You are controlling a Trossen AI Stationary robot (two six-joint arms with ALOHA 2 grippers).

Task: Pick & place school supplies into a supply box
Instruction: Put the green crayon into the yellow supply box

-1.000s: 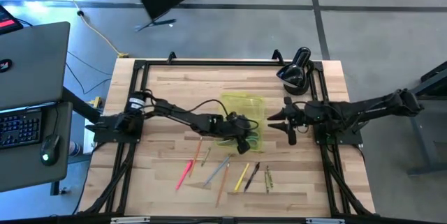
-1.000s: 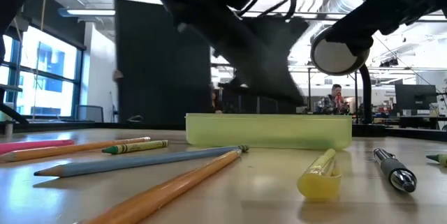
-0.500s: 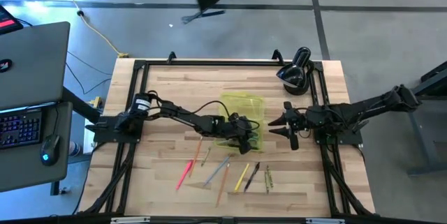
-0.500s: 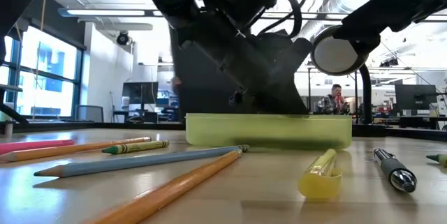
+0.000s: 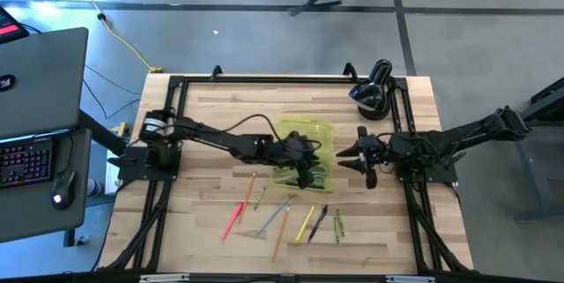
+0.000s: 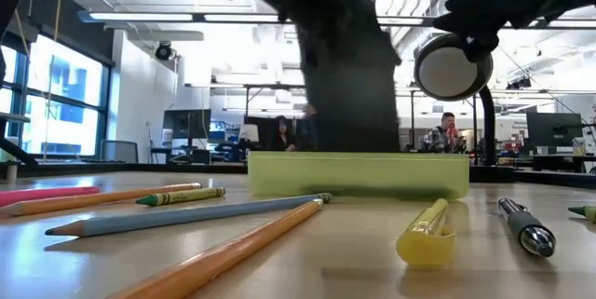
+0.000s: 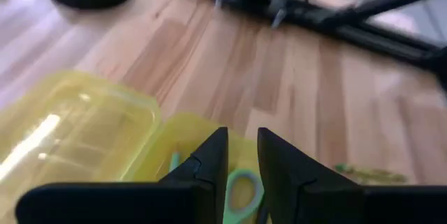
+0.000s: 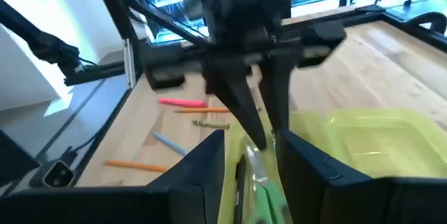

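Note:
The translucent yellow-green supply box point(image 5: 310, 152) lies open at the table's middle, and green-handled scissors point(image 7: 241, 189) lie inside its tray. My left gripper point(image 7: 242, 140) hangs above the tray, open, with nothing between its fingers; the right wrist view shows it point(image 8: 269, 135) from the front. My right gripper point(image 5: 346, 158) waits open just right of the box, clear of it. Several pens and pencils lie flat on the wood nearer the front edge: pink point(image 5: 232, 219), grey-blue point(image 5: 274, 216), orange point(image 5: 281, 235), yellow point(image 5: 306, 224), black point(image 5: 319, 221).
A black rounded device point(image 5: 372, 92) stands at the far right corner. A black frame point(image 5: 167, 133) borders the table. In the low view a yellow pen point(image 6: 426, 234) and a black pen point(image 6: 526, 227) lie in front of the box point(image 6: 358, 174). Bare wood lies left of the box.
My left gripper has risen from low over the box's tray to well above it, staying over the box. The box and the pens on the table have kept their places.

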